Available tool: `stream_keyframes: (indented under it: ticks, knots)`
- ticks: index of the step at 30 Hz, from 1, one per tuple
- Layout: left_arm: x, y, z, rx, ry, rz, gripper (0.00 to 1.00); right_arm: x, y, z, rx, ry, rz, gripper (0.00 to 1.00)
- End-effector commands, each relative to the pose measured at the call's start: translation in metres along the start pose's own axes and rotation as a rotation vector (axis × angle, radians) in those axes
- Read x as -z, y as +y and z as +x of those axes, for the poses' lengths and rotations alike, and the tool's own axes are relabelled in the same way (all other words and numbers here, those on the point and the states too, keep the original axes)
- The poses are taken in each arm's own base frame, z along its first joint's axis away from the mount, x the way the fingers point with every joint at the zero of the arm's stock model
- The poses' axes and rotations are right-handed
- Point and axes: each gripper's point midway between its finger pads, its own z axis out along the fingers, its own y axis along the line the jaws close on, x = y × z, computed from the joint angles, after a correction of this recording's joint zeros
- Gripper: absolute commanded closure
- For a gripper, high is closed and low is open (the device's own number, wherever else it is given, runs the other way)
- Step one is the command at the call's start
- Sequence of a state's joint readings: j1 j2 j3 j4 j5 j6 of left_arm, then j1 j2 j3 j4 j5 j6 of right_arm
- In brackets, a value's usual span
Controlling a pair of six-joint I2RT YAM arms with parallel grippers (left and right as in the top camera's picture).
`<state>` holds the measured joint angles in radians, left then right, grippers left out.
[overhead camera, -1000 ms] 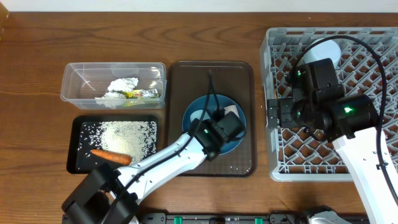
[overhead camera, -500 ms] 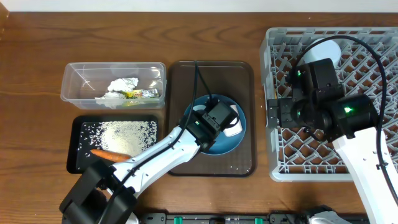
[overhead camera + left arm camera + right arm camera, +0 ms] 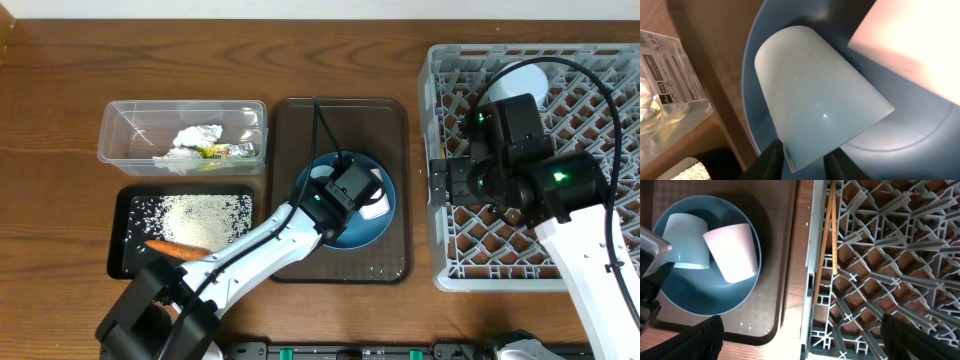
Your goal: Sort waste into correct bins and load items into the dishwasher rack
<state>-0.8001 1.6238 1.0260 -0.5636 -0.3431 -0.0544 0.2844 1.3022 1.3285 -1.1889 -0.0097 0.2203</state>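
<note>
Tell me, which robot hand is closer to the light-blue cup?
Left. The left gripper sits right at the light-blue cup rim on the blue plate; the right gripper hangs over the dishwasher rack edge, well away.

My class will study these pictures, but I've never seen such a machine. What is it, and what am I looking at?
Two robot arms with two-finger grippers at a table. One picture looks down from above; the others come from wrist cameras. The left gripper, open, straddles the rim of a light-blue cup lying beside a pink cup on a blue plate. The right gripper hangs open, empty, over the edge of the grey rack holding chopsticks. A clear tub holds a napkin; a black tray, rice and a carrot.
</note>
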Motion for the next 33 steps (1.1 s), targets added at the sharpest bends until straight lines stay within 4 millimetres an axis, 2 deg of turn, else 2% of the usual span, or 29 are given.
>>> stream_keyframes:
  ticks: [1,10,18,22,29,33]
  knots:
    - [0.001,0.003,-0.003,0.011,-0.013,-0.010,0.73,0.000,-0.001,-0.001,-0.013,-0.002,0.003,0.01]
    - [0.007,0.005,-0.009,0.056,-0.039,-0.005,0.73,0.000,-0.001,-0.001,-0.013,-0.002,0.003,0.01]
    - [0.031,0.015,-0.021,0.130,-0.113,0.010,0.76,0.000,-0.001,-0.001,-0.014,-0.002,0.003,0.01]
    - [0.032,0.015,-0.021,0.180,-0.107,0.098,0.76,0.000,-0.001,-0.001,-0.013,-0.002,0.003,0.01]
    - [0.023,0.019,-0.007,0.277,-0.016,0.275,0.79,0.000,-0.001,-0.001,-0.013,-0.002,0.003,0.01]
    - [0.032,0.003,0.015,0.304,0.094,0.433,0.81,0.000,-0.001,-0.001,-0.013,-0.002,0.003,0.01]
